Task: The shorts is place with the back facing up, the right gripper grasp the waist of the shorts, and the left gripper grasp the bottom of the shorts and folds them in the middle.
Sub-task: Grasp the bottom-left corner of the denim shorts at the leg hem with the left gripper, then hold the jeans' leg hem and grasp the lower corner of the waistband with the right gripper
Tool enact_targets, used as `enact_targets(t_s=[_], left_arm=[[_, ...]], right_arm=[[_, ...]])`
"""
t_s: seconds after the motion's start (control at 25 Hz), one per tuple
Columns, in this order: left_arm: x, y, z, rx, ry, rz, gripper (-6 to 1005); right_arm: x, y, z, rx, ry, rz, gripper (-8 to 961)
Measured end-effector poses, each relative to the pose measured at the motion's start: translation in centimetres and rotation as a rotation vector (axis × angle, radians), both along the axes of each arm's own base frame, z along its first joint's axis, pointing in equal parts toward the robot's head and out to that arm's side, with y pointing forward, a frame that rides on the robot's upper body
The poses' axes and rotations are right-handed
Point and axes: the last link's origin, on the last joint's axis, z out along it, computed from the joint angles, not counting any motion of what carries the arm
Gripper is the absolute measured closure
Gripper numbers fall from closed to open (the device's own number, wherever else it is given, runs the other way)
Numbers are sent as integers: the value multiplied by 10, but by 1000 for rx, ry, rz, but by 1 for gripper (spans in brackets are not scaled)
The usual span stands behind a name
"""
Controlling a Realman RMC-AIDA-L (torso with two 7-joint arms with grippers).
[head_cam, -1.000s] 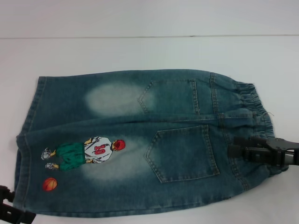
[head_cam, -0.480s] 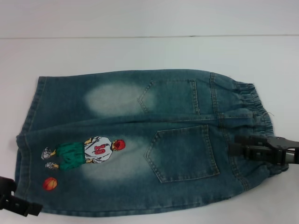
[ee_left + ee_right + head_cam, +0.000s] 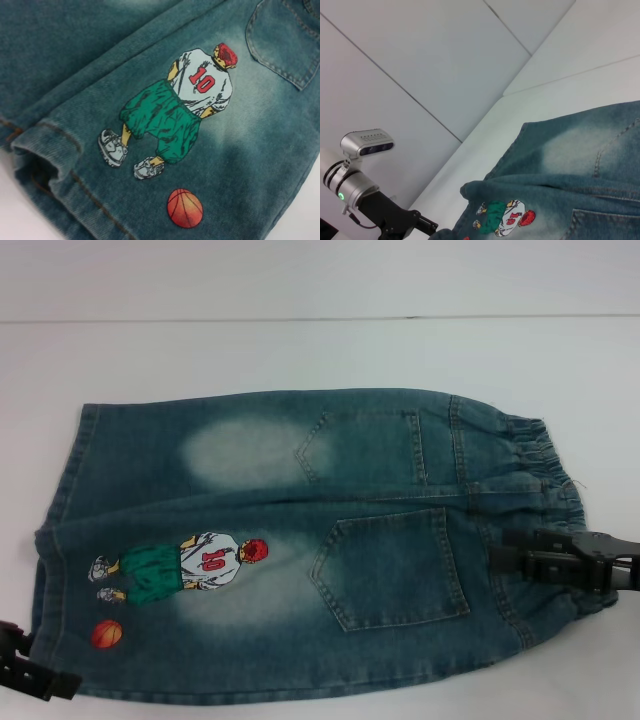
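Left wrist view: shorts (image 3: pixel 240 150) print reads "10"; both grippers' grip states cannot be told.

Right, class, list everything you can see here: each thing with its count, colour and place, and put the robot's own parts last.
shorts: one, blue-green denim, flat on the table, back up.
waist of the shorts: one, darker blue, gathered, at the robot's right.
bottom of the shorts: two leg hems, at the robot's left.
back pockets: two, denim, near the waist.
basketball player print: one, green and white, on the near leg.
table: one, white.
right gripper: one, black, at the waist.
left gripper: one, black, at the near hem corner.
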Motion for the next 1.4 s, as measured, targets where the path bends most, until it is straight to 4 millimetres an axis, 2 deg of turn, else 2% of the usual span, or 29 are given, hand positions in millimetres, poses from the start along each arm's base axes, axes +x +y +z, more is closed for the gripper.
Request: enact_targets(t_s=[0.28,0.48,0.92,1.4], left_arm=[[-1,-1,2,0,0,4,83],[-3,-2,2,4,4,9,217],[-4,-3,2,9,8,15,340],[-4,-1,-1,6,14,25,789]], right_arm=[[0,0,0,6,1,-1,41],[0,0,1,9,4,-3,41],[0,0,0,8,6,-3,41],[0,0,1,14,14,-3,42]])
